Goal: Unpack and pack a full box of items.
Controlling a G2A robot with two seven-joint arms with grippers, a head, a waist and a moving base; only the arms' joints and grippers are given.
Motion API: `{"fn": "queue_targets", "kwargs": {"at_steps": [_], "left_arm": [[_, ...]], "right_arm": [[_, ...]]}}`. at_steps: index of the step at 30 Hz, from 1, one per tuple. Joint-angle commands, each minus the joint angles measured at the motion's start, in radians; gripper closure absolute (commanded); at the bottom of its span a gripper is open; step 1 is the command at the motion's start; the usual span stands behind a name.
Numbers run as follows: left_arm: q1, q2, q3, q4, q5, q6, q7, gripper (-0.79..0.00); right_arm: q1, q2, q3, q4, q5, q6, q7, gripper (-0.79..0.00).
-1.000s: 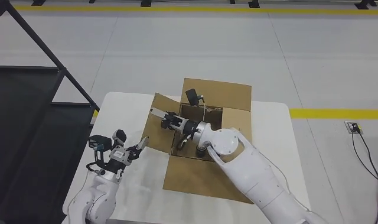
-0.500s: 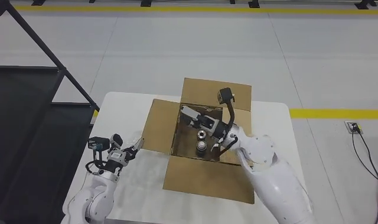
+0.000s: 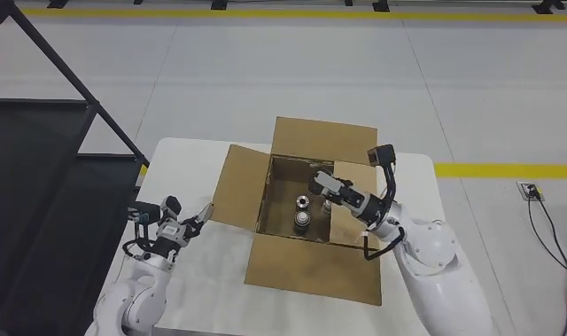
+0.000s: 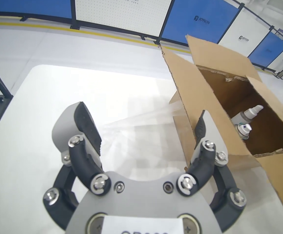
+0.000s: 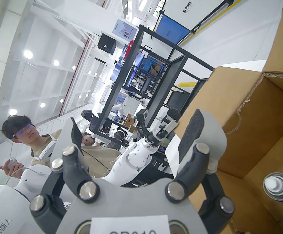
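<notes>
White table [image 3: 190,172] — boxed bottles [image 3: 302,214] half-hidden

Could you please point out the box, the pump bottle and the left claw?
box [image 3: 312,270], top view, near flap
pump bottle [image 4: 250,112], left wrist view, white head
left claw [image 4: 142,113], left wrist view, midway between fingertips

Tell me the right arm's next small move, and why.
Probably lower the right gripper toward the upright spray can in the cardboard box. The gripper is open and empty over the box's opening, and the can stands inside, not yet unpacked.
</notes>
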Motion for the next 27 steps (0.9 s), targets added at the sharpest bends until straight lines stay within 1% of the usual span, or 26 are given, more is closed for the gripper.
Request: {"fn": "queue_targets", "kwargs": {"at_steps": [1, 5, 9, 12, 14, 16, 18, 21, 23, 24, 27], "left_arm": [[0.019, 0.002, -0.014, -0.056, 0.003, -0.002, 0.007, -0.785], [0.053, 0.005, -0.038, -0.182, 0.026, -0.003, 0.007, -0.785], [0.071, 0.008, -0.041, -0.309, 0.044, -0.021, -0.026, -0.785], [0.062, 0.009, -0.016, -0.377, 0.039, -0.063, -0.077, -0.785], [0.036, 0.008, 0.021, -0.387, 0.0, -0.094, -0.128, -0.785], [-0.023, 0.006, 0.057, -0.364, -0.037, -0.103, -0.196, -0.785], [-0.093, 0.001, 0.119, -0.319, -0.097, -0.122, -0.274, -0.785], [-0.22, -0.01, 0.211, -0.225, -0.176, -0.119, -0.39, -0.785], [-0.302, -0.02, 0.273, -0.162, -0.199, -0.091, -0.441, -0.785], [-0.334, -0.026, 0.311, -0.133, -0.201, -0.084, -0.463, -0.785], [-0.436, -0.048, 0.408, -0.019, -0.29, -0.064, -0.55, -0.785]], "right_arm": [[0.0, 0.004, 0.013, 0.007, 0.006, -0.003, 0.004, -0.785], [-0.007, 0.015, 0.055, 0.016, 0.023, -0.018, 0.021, -0.785], [-0.04, 0.03, 0.128, 0.004, 0.039, -0.05, 0.024, -0.785], [-0.08, 0.043, 0.197, -0.007, 0.075, -0.084, 0.033, -0.785], [-0.111, 0.053, 0.248, -0.013, 0.104, -0.115, 0.048, -0.785], [-0.147, 0.062, 0.301, -0.017, 0.135, -0.153, 0.063, -0.785], [-0.186, 0.07, 0.352, -0.017, 0.167, -0.195, 0.08, -0.785], [-0.241, 0.082, 0.424, -0.005, 0.223, -0.25, 0.099, -0.785], [-0.268, 0.089, 0.463, 0.015, 0.257, -0.267, 0.106, -0.785], [-0.278, 0.092, 0.48, 0.028, 0.27, -0.275, 0.108, -0.785], [-0.295, 0.101, 0.521, 0.078, 0.299, -0.291, 0.114, -0.785]]}}
